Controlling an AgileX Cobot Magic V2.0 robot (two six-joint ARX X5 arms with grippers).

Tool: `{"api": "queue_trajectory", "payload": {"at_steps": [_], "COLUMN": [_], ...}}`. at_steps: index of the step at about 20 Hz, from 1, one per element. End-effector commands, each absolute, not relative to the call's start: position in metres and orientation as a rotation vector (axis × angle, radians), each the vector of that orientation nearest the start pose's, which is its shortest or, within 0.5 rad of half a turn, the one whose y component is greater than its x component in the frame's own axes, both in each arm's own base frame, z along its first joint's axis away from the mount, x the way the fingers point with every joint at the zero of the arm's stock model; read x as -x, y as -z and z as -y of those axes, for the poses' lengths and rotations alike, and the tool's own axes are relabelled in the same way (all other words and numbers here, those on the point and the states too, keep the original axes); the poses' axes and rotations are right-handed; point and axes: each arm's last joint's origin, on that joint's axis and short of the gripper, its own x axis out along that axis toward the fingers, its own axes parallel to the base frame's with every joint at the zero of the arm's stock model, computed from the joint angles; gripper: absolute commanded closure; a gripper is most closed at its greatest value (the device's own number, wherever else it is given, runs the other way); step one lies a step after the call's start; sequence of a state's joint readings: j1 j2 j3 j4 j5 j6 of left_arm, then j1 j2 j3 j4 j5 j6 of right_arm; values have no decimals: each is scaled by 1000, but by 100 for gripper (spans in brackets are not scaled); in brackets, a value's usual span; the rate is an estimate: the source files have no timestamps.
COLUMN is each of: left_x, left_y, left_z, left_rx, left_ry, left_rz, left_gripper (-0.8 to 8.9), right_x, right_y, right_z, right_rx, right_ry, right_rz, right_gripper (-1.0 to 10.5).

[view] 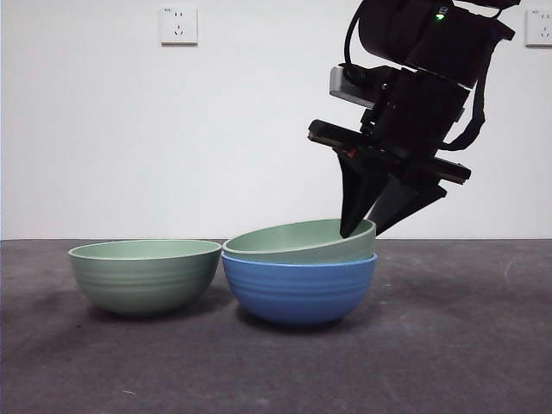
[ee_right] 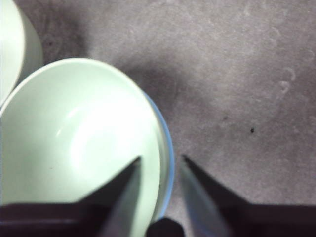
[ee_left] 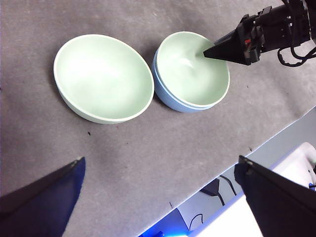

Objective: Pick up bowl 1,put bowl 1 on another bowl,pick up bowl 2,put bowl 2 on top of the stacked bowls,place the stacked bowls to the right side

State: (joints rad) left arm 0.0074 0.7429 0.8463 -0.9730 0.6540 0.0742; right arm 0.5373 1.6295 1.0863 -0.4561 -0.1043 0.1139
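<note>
A pale green bowl (view: 293, 241) (ee_left: 190, 66) (ee_right: 74, 133) sits nested and tilted in the blue bowl (view: 297, 289) (ee_left: 170, 98) (ee_right: 169, 148), its right rim raised. My right gripper (view: 362, 231) (ee_left: 212, 52) (ee_right: 160, 158) straddles that raised rim, one jaw inside the green bowl and one outside, open with a small gap on each side. The second pale green bowl (view: 142, 276) (ee_left: 101, 79) (ee_right: 12, 44) stands on the mat just left of the stack, almost touching it. My left gripper (ee_left: 162, 159) hovers high above the table, open and holding nothing.
The dark grey mat (view: 448, 345) stretches to the right of the stack. The table's edge (ee_left: 256, 148) with cables and a white surface below shows in the left wrist view. A white wall with a socket (view: 178, 25) stands behind.
</note>
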Motion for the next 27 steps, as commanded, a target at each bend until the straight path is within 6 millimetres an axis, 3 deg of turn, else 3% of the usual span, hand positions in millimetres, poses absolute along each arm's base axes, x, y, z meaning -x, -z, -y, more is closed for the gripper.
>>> {"api": "queue_trajectory", "payload": {"at_steps": [1, 5, 9, 17, 24, 25, 27], "left_x": [-124, -138, -161, -233, -271, -272, -273], "left_y": [-299, -293, -283, -242, -193, -188, -186], "left_z": [17, 18, 23, 46, 67, 68, 69], "left_rx": [220, 210, 157, 104, 32, 32, 34], "left_ry": [635, 612, 561, 388, 283, 266, 266], "left_rz": [-813, -854, -897, -956, -1042, -1055, -1059], "left_gripper": [215, 215, 215, 220, 223, 264, 438], "right_x": [-280, -277, -262, -189, -141, -139, -136], "right_y": [-209, -216, -252, -338, -361, -361, -361], "right_z": [-175, -174, -163, -116, -86, -85, -83], "right_rx": [115, 114, 107, 67, 52, 53, 56], "right_ry": [-534, -540, -515, -482, -486, -486, -485], "right_rz": [-1027, -1010, -905, -667, -617, -619, -630], "right_gripper": [743, 743, 742, 743, 743, 743, 743]}}
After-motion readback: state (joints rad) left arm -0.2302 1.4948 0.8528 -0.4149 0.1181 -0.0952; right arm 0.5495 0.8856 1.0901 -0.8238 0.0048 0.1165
